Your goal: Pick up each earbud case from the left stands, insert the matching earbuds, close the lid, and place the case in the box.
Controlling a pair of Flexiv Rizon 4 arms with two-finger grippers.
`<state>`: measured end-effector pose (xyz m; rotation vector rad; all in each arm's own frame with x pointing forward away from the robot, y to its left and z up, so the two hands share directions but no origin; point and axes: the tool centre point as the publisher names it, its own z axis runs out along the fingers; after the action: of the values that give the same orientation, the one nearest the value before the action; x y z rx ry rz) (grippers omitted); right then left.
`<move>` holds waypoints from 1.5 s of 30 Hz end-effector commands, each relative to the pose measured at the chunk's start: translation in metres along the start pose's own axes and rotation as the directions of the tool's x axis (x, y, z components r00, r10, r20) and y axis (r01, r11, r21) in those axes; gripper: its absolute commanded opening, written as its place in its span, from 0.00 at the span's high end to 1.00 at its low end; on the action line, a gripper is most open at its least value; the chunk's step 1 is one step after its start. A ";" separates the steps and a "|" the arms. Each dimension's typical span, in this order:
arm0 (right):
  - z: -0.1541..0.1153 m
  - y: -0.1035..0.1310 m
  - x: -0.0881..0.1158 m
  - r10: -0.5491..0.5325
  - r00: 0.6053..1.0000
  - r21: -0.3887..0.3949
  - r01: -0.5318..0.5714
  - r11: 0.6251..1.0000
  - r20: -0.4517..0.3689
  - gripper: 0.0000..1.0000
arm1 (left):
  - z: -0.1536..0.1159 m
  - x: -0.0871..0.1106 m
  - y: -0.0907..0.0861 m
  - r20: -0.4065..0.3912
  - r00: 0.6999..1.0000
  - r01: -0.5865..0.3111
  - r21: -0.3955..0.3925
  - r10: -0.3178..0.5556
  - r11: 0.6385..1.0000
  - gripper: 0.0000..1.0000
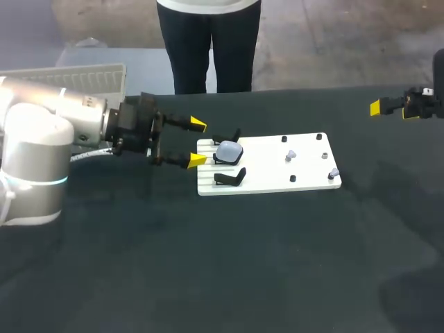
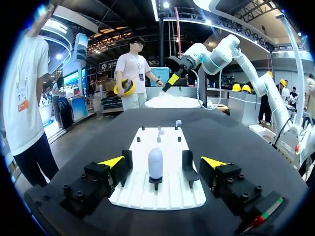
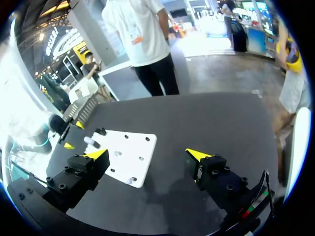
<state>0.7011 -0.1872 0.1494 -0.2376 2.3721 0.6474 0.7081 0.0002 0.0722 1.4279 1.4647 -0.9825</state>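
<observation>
One earbud case point(image 1: 228, 150) and two earbuds point(image 1: 291, 154) are set on the white board point(image 1: 305, 184). The left pincer point(image 1: 198, 142) and right pincer point(image 3: 147, 155) are held apart over the dark desk point(image 1: 208, 263).

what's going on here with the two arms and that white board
The left gripper is lined up at the end of the white board with its fingers open. A pale earbud case sits on its stand just ahead of them, not yet gripped. The empty stand beside it holds nothing. Small earbuds sit further along the board. The right gripper hangs open off to the side, holding nothing.
</observation>
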 end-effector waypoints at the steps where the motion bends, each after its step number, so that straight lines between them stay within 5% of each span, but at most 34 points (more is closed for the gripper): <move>1: 0.000 0.001 0.000 0.001 1.000 0.006 -0.001 1.000 0.000 0.00 | 0.000 0.000 0.001 0.000 1.000 0.000 0.002 0.000 1.000 0.00; 14: 0.000 0.001 0.000 0.001 1.000 0.006 -0.001 1.000 0.000 0.00 | 0.017 0.010 0.013 -0.103 0.993 0.057 -0.047 -0.062 0.997 0.00; 34: 0.000 0.001 0.000 0.001 1.000 0.006 -0.001 1.000 0.000 0.00 | 0.046 0.021 0.020 -0.112 0.993 0.037 -0.032 -0.041 0.999 0.00; 45: 0.000 0.001 0.000 0.001 1.000 0.006 -0.001 1.000 0.000 0.00 | 0.056 0.021 0.014 -0.102 0.994 0.031 -0.016 -0.033 0.999 0.16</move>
<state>0.7011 -0.1872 0.1494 -0.2376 2.3721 0.6474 0.7230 -0.0427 0.0366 1.4636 1.5710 -0.9261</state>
